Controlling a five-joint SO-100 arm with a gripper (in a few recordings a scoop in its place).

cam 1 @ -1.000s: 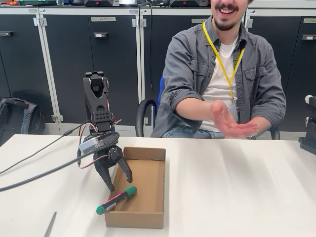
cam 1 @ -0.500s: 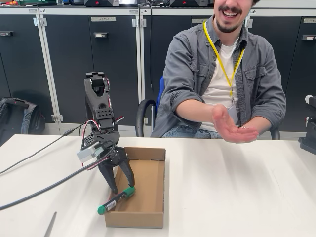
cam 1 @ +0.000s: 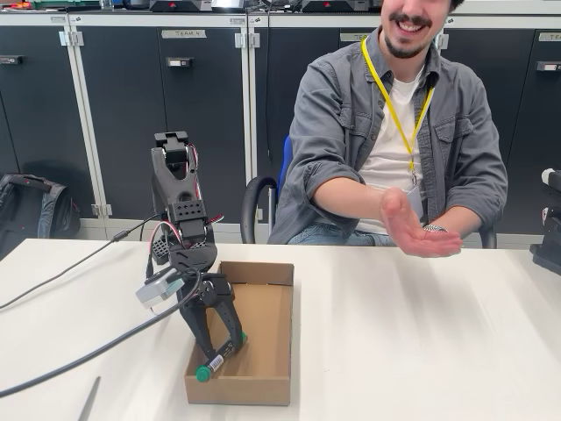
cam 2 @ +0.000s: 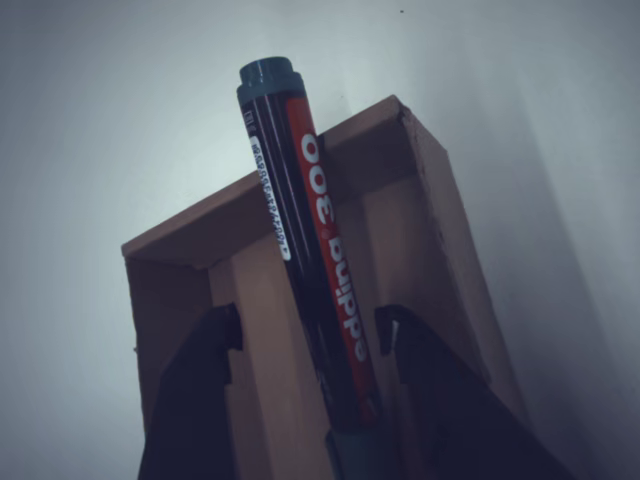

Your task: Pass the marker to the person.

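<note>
Your black two-finger gripper (cam 1: 219, 346) hides only a small part of the slim green, red-banded marker (cam 2: 312, 255); its spread jaws straddle it inside the shallow cardboard box (cam 1: 267, 324), one end overhanging the front rim.

In the fixed view a box (cam 1: 254, 351) sits on the table (cam 1: 421, 333) at lower centre-left, and the marker (cam 1: 217, 358) lies slantwise in it with one end over the near-left corner. The gripper (cam 1: 219, 338) reaches down into the box from the arm standing just left of it, a finger on either side of the marker (cam 2: 310, 260). The person (cam 1: 394, 132) sits behind the table at upper right, one hand (cam 1: 412, 230) held out over its far edge.
</note>
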